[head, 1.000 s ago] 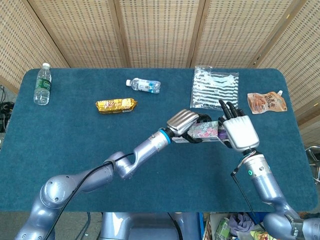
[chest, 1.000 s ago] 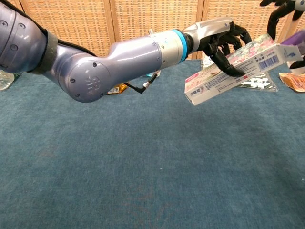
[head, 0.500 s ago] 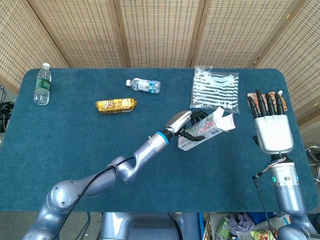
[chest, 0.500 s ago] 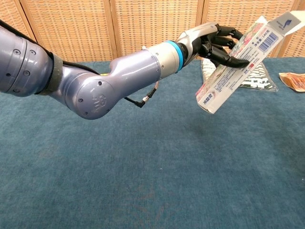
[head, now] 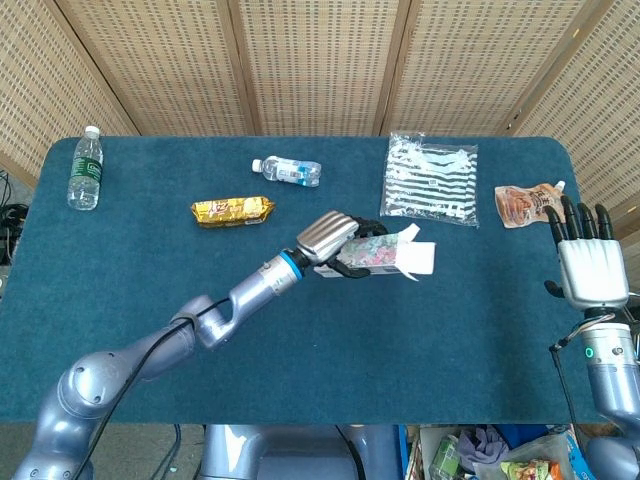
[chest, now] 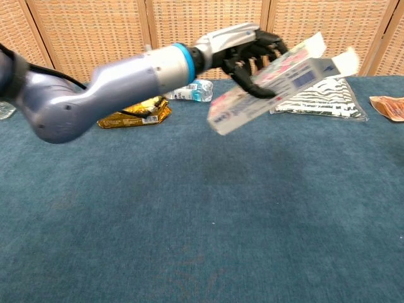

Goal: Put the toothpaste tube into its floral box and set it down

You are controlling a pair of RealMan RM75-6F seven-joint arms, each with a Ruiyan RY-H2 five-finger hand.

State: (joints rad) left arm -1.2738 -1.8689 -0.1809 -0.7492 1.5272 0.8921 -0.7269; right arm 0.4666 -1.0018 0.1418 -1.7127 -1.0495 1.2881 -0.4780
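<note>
One hand is doing the work: the left hand [head: 330,240] is gripping the floral box [chest: 271,79] around its middle, carrying it tilted above the table [head: 300,340], end flaps hanging open. Toothpaste tube not visible (probably already inside, cannot confirm). The right hand [head: 590,268] is idling at the table's edge, fingers spread, holding nothing. Striped bag [head: 430,180], gold snack pack [head: 232,211] and small bottle [head: 287,171] are lying behind; teal cloth beneath the box looks unobstructed.

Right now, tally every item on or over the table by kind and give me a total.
Water bottles: 2, both lying
Gold snack pack: 1
Striped bag: 1
Orange spouted pouch: 1
Floral box, held above the table by the left robot hand: 1
Total: 6
</note>
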